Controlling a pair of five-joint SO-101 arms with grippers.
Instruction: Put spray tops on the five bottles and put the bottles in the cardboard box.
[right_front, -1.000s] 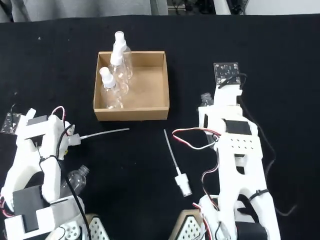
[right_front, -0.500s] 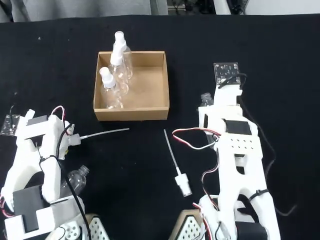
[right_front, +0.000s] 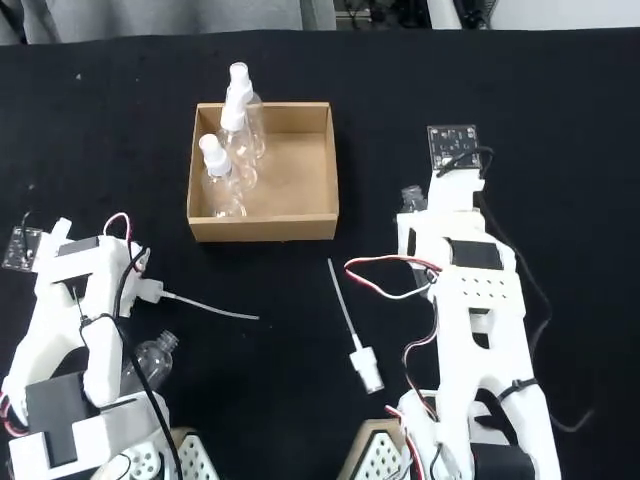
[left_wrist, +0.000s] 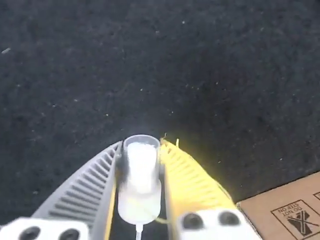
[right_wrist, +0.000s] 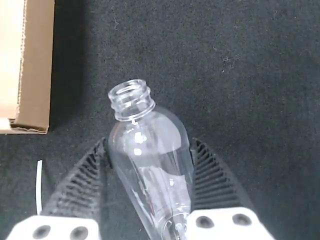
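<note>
Your left hand (left_wrist: 142, 145) is clamped on a white spray top (left_wrist: 141, 175), near-left of the brown cardboard box (right_front: 265, 228). Your right hand (right_wrist: 150, 143) grips a clear open-necked plastic bottle (right_wrist: 150, 170) right of the box. The thin dip tube (right_front: 210, 307) could miss the neck and bend. From above, the arm hides most of that bottle.

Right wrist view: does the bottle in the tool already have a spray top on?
No, the bottle in the right tool has a bare, open threaded neck.
</note>
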